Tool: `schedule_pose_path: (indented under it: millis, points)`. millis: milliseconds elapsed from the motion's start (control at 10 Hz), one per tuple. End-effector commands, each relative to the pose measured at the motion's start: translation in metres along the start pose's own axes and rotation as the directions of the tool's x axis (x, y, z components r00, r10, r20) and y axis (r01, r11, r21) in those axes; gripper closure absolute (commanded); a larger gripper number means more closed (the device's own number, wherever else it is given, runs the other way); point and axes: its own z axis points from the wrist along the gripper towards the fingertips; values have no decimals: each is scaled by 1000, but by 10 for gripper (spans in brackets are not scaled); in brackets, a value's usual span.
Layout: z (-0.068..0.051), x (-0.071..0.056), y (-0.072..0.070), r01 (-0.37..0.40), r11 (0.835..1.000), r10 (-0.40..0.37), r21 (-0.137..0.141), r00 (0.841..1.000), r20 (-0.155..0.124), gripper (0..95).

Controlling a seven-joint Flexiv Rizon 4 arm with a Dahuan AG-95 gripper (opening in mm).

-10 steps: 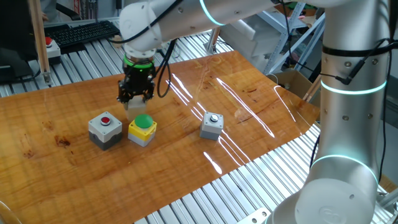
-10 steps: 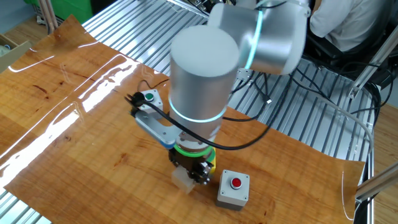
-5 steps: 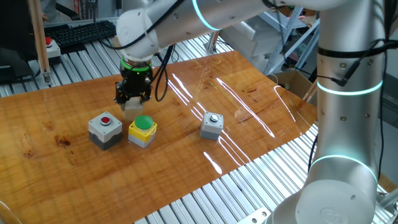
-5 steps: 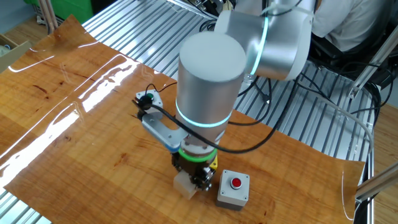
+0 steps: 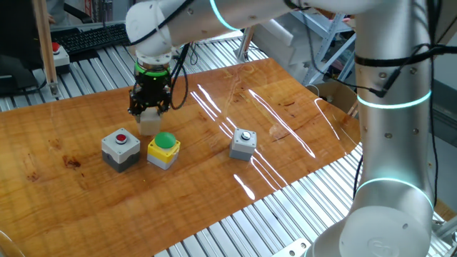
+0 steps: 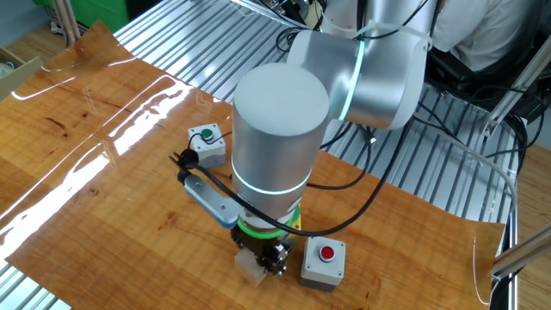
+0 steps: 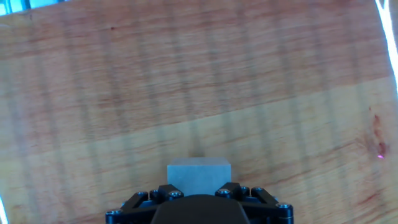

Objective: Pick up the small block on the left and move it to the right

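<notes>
The small block (image 5: 148, 125) is a plain pale cube held between my gripper's (image 5: 149, 116) fingers, low over the wooden table, just behind the yellow box. In the other fixed view the block (image 6: 251, 270) shows under the gripper (image 6: 263, 257), left of the red-button box. In the hand view the block (image 7: 199, 171) sits between the black fingers (image 7: 233, 190), with bare wood beyond it. I cannot tell whether the block touches the table.
A grey box with a red button (image 5: 120, 149) and a yellow box with a green button (image 5: 163, 148) stand side by side in front of the block. A grey box with a green button (image 5: 243, 143) stands further right. The arm's large body (image 6: 280, 129) hangs over the table.
My gripper has moved a little to the left and away from the yellow box, carrying the small block with it. The button boxes have not moved.
</notes>
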Motion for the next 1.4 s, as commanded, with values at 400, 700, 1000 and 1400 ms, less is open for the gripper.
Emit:
schedule_pose_path:
  millis: [400,700,1000,1400]
  points:
    - [9,0,2,-27,1000,27,0,1000,-1,950]
    - [8,1,3,-4,1000,4,-2,1000,0,380]
    - [8,1,3,-11,1000,11,0,1000,0,380]
    - [-5,-10,3,-25,1000,25,11,1000,-2,380]
